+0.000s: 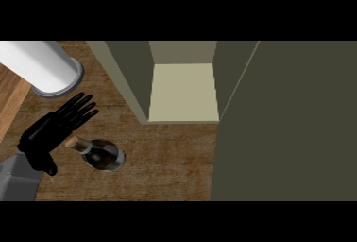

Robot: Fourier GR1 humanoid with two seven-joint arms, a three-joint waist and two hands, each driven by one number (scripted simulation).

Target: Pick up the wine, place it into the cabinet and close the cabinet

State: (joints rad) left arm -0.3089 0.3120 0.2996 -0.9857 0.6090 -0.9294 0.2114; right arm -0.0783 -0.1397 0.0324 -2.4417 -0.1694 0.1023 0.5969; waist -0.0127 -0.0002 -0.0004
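A dark wine bottle (102, 154) with a cork-coloured top stands on the wooden counter (167, 160) at the lower left. My left hand (52, 128) is open just left of it, fingers straight and pointing up and to the right, the thumb hanging down beside the bottle's neck without curling round it. The cabinet (182, 92) stands behind the bottle, its inside pale and bare, and its dark door (286, 123) swung open fills the right side of the view. My right hand does not show.
A white cylinder with a grey base (43, 66) stands at the upper left, close above my left hand's fingertips. The counter's left edge runs along a lighter wooden strip (10, 101).
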